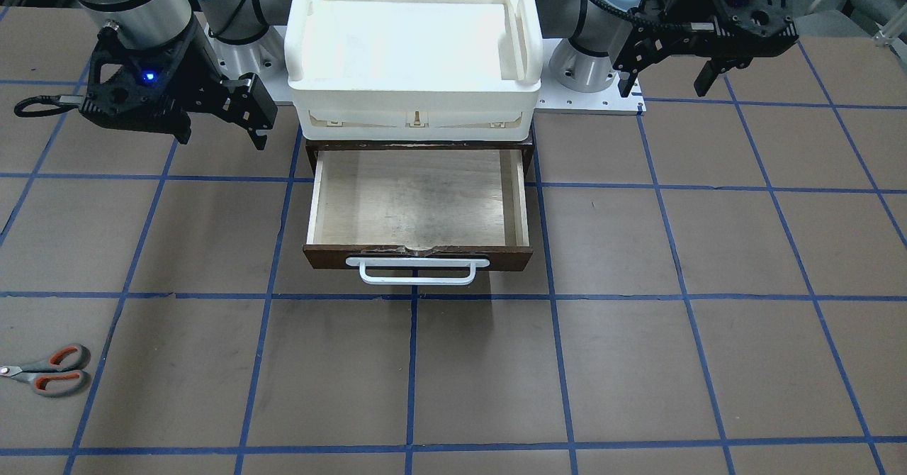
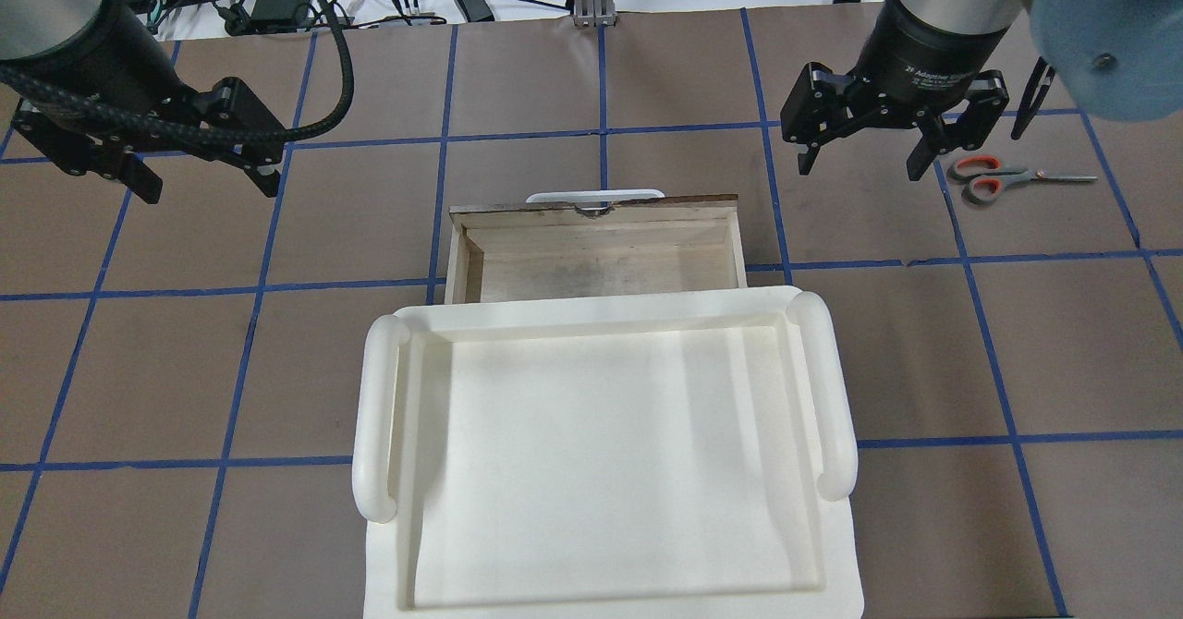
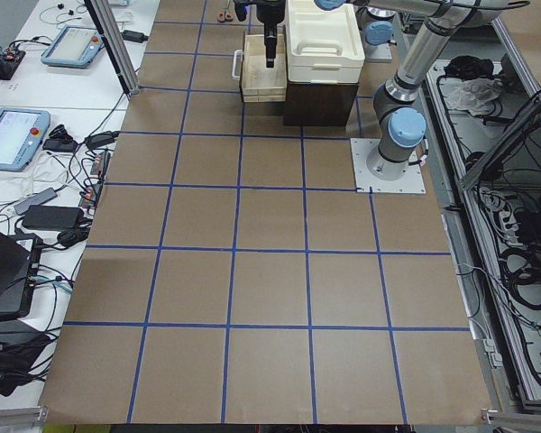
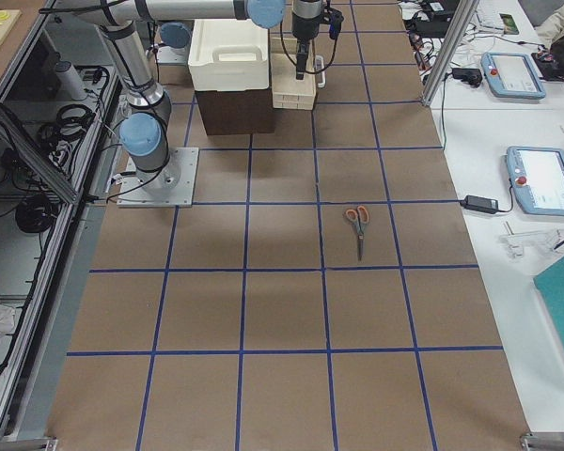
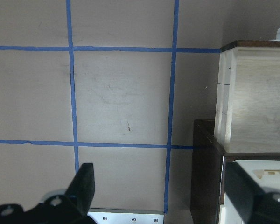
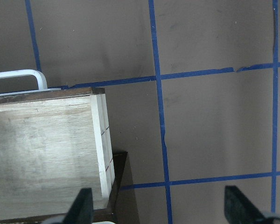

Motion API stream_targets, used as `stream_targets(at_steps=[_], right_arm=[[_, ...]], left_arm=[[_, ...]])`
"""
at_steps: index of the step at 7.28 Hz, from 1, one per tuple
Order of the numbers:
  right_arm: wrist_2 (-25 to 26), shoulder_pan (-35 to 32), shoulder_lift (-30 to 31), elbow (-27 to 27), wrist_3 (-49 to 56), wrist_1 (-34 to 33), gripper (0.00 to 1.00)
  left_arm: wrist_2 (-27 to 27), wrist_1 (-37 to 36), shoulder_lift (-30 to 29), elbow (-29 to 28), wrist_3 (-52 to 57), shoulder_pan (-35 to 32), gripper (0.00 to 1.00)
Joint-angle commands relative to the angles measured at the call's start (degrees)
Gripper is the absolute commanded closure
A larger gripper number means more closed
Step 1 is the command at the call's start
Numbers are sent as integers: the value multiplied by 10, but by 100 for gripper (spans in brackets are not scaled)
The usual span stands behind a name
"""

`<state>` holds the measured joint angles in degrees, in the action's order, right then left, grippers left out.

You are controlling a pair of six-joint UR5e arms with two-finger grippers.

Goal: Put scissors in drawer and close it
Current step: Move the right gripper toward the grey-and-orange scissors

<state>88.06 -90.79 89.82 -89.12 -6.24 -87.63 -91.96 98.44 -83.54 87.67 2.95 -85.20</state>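
The scissors lie flat on the brown table, grey handles with orange-red lining, far out on my right side. They also show in the overhead view and the right-side view. The drawer is pulled open and empty, with a dark front and a white bar handle; it also shows in the overhead view. My right gripper is open and empty, hanging above the table between the drawer and the scissors. My left gripper is open and empty, left of the drawer.
A cream-white plastic bin sits on the dark cabinet above the drawer. The arm base plate lies behind it. Blue tape lines grid the table. Operator desks with tablets border the table's far edge.
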Motion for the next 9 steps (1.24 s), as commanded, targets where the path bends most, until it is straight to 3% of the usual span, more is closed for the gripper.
stream_targets(at_steps=[1, 4, 5, 7, 8, 9], right_arm=[[0, 0, 0, 0, 0, -4, 0], [-3, 4, 7, 0, 1, -7, 0], [-1, 5, 11, 1, 31, -6, 0], [-2, 10, 11, 2, 67, -20, 0], [-2, 10, 11, 2, 82, -19, 0], [-1, 13, 11, 3, 163, -25, 0]], left_arm=[[0, -2, -4, 7, 0, 0, 0], [-4, 7, 10, 2, -1, 0, 0], [-29, 45, 27, 0, -1, 2, 0], [-77, 13, 37, -7, -3, 6, 0], [4, -76, 25, -4, 1, 7, 0], [39, -15, 21, 27, -5, -1, 0]])
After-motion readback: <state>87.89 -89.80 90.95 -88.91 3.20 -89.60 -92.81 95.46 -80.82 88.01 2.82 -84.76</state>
